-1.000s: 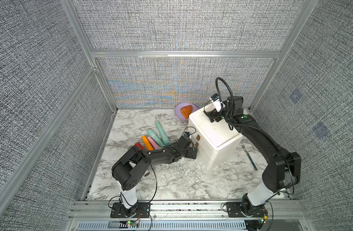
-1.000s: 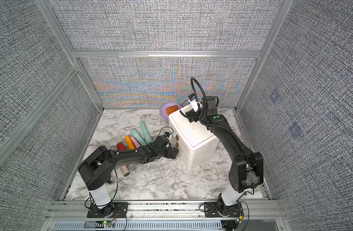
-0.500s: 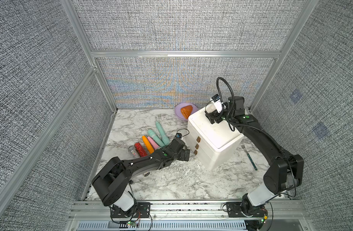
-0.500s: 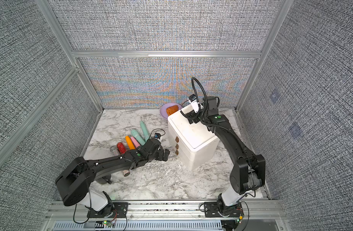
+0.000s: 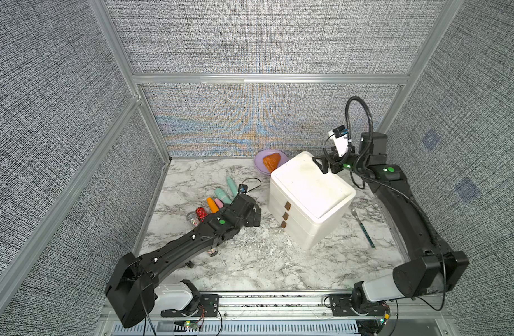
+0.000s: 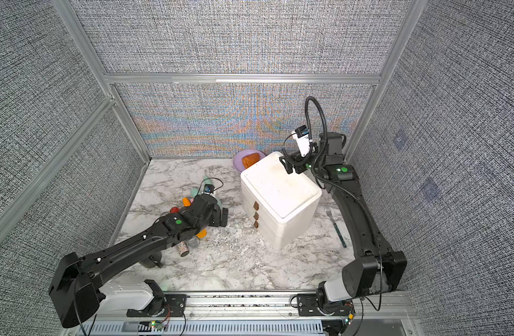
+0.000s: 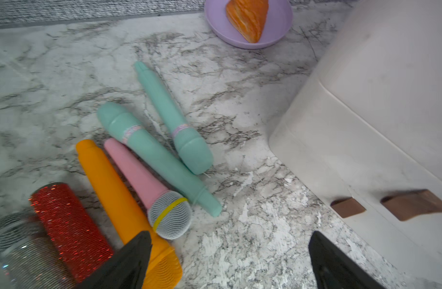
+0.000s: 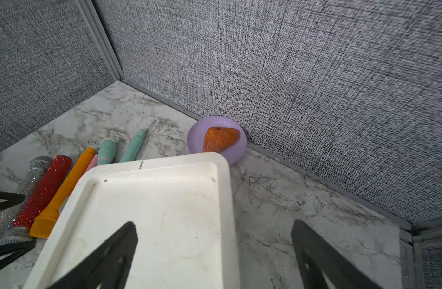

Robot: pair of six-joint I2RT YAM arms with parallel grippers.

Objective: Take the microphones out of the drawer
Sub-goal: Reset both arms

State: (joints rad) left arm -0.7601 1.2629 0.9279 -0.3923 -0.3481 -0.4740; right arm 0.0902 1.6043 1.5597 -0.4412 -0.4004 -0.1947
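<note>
Microphones are lying in a loose row on the marble table (image 5: 250,261), out on the handle side of the white drawer unit (image 5: 308,197): teal microphone (image 7: 172,117), second teal microphone (image 7: 152,155), pink microphone (image 7: 140,175), orange microphone (image 7: 115,190), red glitter microphone (image 7: 67,225) and silver one (image 7: 22,245), running away from the unit. The unit's three drawers, each with a brown handle (image 5: 287,206), are sitting shut, so whether a microphone is lying inside cannot be told. The left gripper (image 7: 230,232) is hovering low between the row and the unit's handles, its jaws spread wide and gripping nothing. The right gripper (image 8: 213,222) is hanging over the back corner of the unit's top, jaws likewise gaping and empty. A purple plate (image 5: 260,158) carrying an orange pastry (image 5: 271,161) is sitting just behind the unit.
</note>
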